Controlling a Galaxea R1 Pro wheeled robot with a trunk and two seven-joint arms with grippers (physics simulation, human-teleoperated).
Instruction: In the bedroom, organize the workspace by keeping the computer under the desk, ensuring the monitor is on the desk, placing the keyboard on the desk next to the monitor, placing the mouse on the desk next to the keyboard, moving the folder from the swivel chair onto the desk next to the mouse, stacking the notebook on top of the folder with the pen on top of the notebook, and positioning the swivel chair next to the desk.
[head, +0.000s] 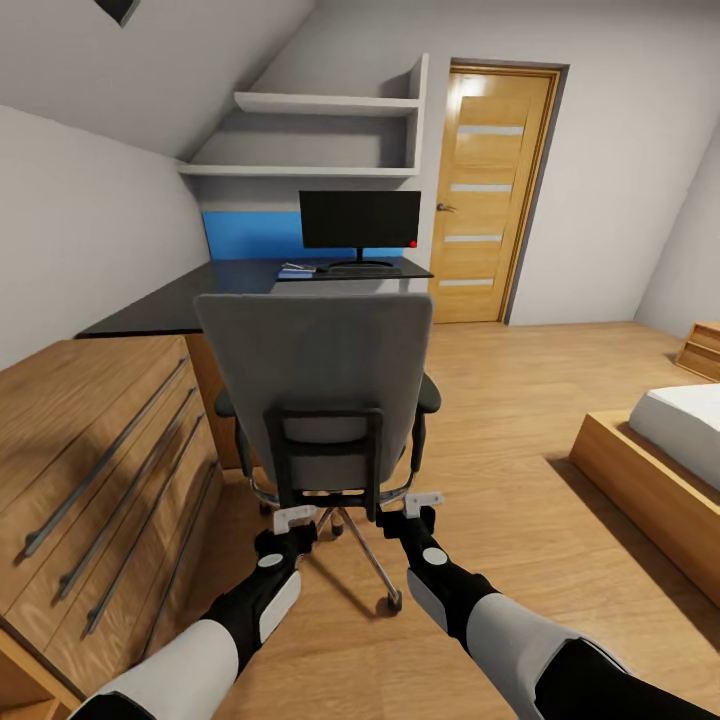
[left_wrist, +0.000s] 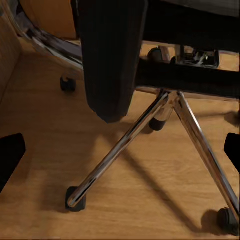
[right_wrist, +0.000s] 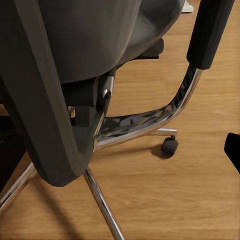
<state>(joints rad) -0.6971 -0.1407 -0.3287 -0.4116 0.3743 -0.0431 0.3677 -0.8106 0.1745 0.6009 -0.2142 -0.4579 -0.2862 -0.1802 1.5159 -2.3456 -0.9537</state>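
The swivel chair (head: 315, 370) stands with its grey back toward me, between me and the black desk (head: 190, 295). The monitor (head: 360, 220) stands on the desk's far end. A small flat blue thing (head: 297, 270) lies left of the monitor's foot; it is too small to identify. My left gripper (head: 295, 520) and right gripper (head: 422, 503) are both open, low behind the chair's black back frame and not touching it. The left wrist view looks at the chair's silver star base (left_wrist: 125, 145). A black armrest (right_wrist: 210, 30) and the chair's back frame (right_wrist: 45, 100) appear in the right wrist view.
A light wooden cabinet (head: 100, 470) with long handles runs along my left, close to the chair. A bed (head: 680, 440) on a wooden frame is at the right. A wooden door (head: 490, 190) and wall shelves (head: 320, 130) stand behind the desk. Open floor lies right of the chair.
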